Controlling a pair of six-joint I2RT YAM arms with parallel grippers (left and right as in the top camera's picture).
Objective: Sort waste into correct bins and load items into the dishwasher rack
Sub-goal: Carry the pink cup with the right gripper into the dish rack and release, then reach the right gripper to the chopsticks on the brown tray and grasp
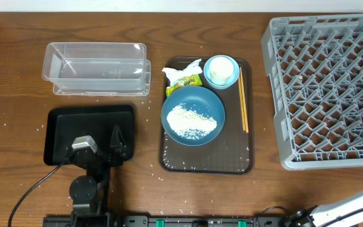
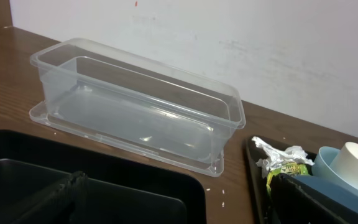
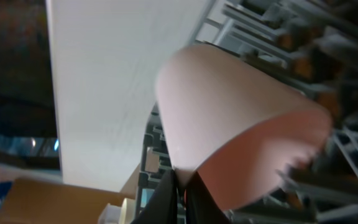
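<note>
My right gripper (image 3: 180, 186) is pinched narrow on the wall of the one small white cup with pink inside (image 3: 229, 112). One finger sits on each side of its rim, and the cup lies tilted over the pegs of the single grey dishwasher rack (image 1: 320, 94). From overhead I see that cup only as a sliver at the rack's 3 o'clock edge, and the gripper itself is out of that view. My left gripper (image 1: 101, 146) stands wide and holds nothing, hanging over the 6 o'clock end of the one shallow black tray (image 1: 62, 126). At 12 o'clock from that tray, just beside it, sits the one clear tub (image 1: 96, 66), with nothing in it that I can make out. Between the bins and the rack lies one brown serving tray (image 1: 207, 157) on the bench (image 1: 17, 75). At its middle is one dark-blue bowl (image 1: 193, 115) with a heap of white rice (image 1: 192, 120) inside. At the tray's 1 o'clock corner stands one pale-blue cup (image 1: 221, 69), touching the bowl's rim. At 11 o'clock are one crumpled white napkin (image 1: 181, 68) and one yellow-green wrapper (image 1: 186, 81), pressed together. The chopsticks (image 1: 243, 101) lie along the 3 o'clock edge, so close together that I cannot count them. A few stray white specks dot the bench around the tray.
</note>
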